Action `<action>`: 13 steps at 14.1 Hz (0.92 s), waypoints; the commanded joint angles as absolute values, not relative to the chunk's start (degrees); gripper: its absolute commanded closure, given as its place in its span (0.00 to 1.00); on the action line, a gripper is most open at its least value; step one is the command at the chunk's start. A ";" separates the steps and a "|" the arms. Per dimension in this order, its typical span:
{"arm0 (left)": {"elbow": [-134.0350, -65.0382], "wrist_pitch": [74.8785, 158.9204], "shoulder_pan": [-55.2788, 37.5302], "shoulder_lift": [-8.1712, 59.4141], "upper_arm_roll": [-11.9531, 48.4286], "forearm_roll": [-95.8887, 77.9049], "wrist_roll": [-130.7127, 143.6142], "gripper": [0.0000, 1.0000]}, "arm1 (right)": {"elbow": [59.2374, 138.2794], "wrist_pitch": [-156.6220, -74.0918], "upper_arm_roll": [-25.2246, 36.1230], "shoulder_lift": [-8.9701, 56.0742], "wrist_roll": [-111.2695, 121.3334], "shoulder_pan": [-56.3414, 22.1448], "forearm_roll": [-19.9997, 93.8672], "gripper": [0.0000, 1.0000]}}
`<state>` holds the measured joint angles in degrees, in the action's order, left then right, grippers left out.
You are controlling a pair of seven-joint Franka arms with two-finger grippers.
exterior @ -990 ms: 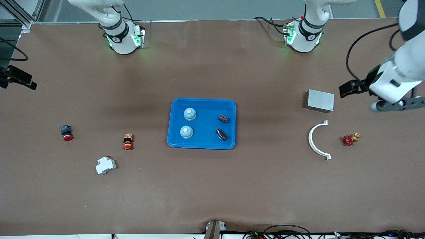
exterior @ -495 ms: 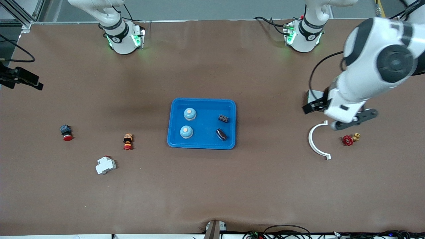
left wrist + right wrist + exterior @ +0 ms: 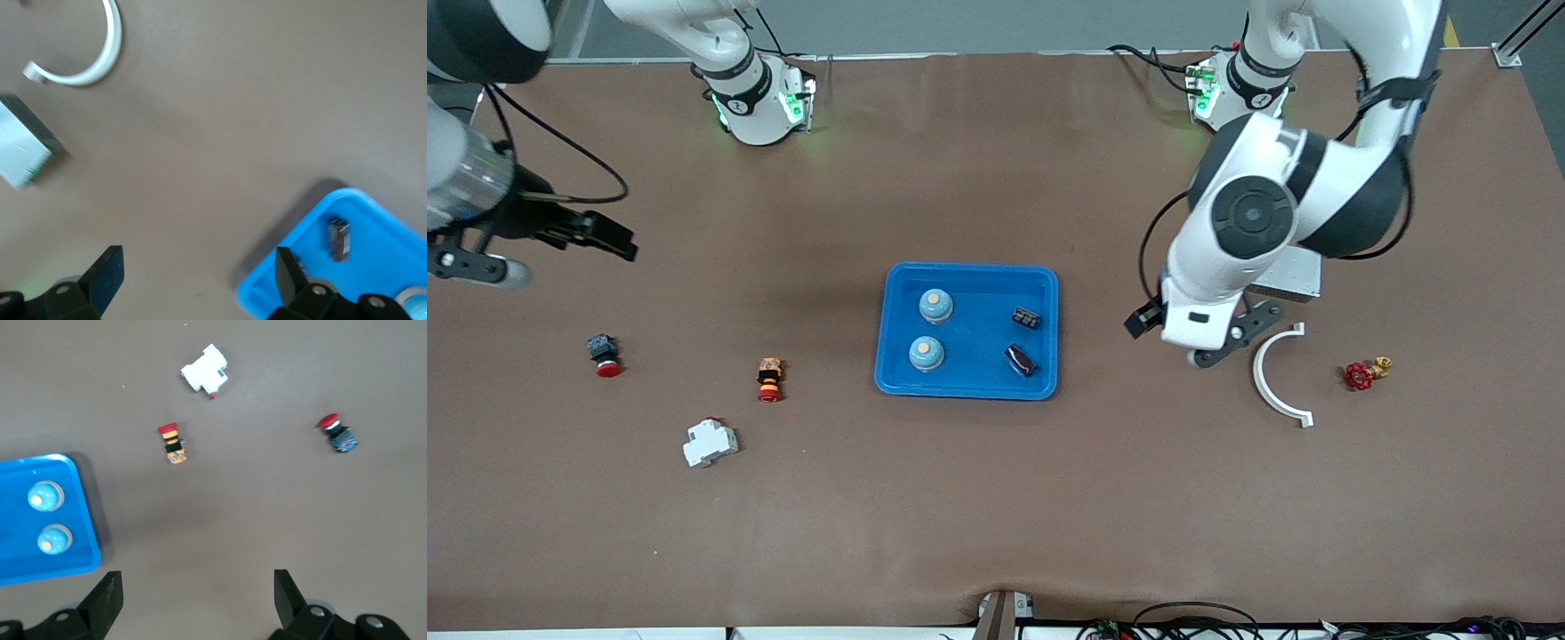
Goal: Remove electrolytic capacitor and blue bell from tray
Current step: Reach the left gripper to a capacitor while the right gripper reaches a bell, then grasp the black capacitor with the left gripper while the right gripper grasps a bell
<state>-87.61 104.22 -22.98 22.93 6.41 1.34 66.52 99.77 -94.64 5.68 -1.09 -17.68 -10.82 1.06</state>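
- Table [image 3: 996,498]: I see one brown mat covering it edge to edge, with a slight wrinkle at the edge nearest the front camera, where cables run along.
- Blue tray [image 3: 967,388]: sits mid-table. I count two bells [image 3: 935,305] toward the right arm's end of it, one nearer the front camera than the other, and two dark capacitors [image 3: 1025,317] toward the left arm's end.
- Left pincer [image 3: 197,277]: jaws wide and holding nothing, over bare mat between the tray and the white curved piece [image 3: 1272,378].
- Right pincer [image 3: 197,597]: jaws wide and holding nothing, over mat toward the right arm's end of the table.
- Toward the left arm's end: grey metal box [image 3: 1294,271], partly under the arm; red valve [image 3: 1360,374].
- Toward the right arm's end: red push button [image 3: 604,354], orange switch [image 3: 769,379], white breaker [image 3: 710,443].
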 commanded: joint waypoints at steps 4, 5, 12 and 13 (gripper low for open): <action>-86.40 110.30 -29.25 29.52 6.68 0.44 85.48 0.00 | 107.67 -108.52 5.89 0.95 -39.26 -22.40 1.05 0.00; -86.40 110.48 -29.79 30.40 6.77 0.44 88.91 0.00 | 107.67 -110.46 5.89 2.88 -41.81 -23.80 1.05 0.00; -86.40 118.64 -36.73 37.08 6.77 0.44 105.80 0.14 | 107.67 -128.11 5.89 17.20 -54.75 -31.02 3.76 0.00; -86.40 120.04 -36.91 38.31 6.77 0.70 107.82 0.16 | 107.67 -130.67 5.80 19.14 -55.10 -31.37 5.00 0.00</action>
<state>-87.43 117.80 -36.00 35.88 7.09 0.84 104.53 108.61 -127.24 5.28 15.59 -53.05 -29.91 2.83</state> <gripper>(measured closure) 0.101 0.000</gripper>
